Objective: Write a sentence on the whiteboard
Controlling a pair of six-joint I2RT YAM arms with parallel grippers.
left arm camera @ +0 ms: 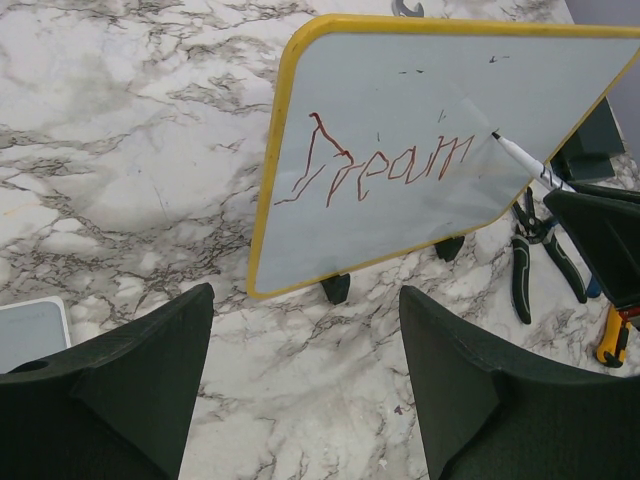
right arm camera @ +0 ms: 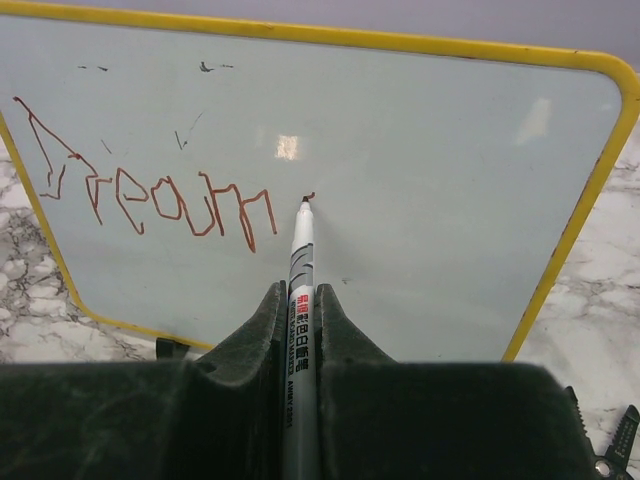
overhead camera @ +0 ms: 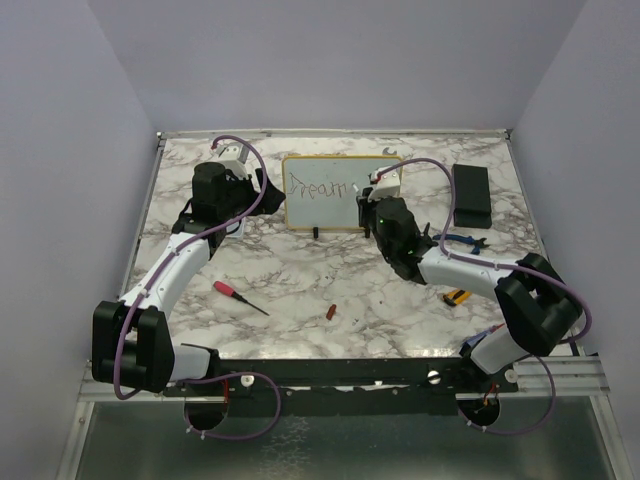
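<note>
Right claw (right arm camera: 300, 300) is pressed together on a marker (right arm camera: 301, 250), the barrel clamped between both fingers with its long axis running straight out ahead toward the whiteboard (right arm camera: 450, 150). That yellow-framed board stands on its small black feet at the far middle of the desk (left arm camera: 120, 150), its face leaning back a little, directly in front of this claw. The nib sits at the writing surface just right of the last letter of the sentence (right arm camera: 160, 200), which reads "Dream" in thin reddish strokes, with a tiny hook of a fresh stroke at the tip; whether the nib presses the surface or merely grazes it I cannot tell. Bare board lies to the right of the nib and underneath the word — so the next letters, as I judge it, call for small sideways travel rightward with the marker kept pointing square into the board. Left claw (left arm camera: 305, 300) hangs spread wide and holds nothing, off the board's left side — near it, not touching. The right arm is plainly the nearer one, and the only one in contact.
</note>
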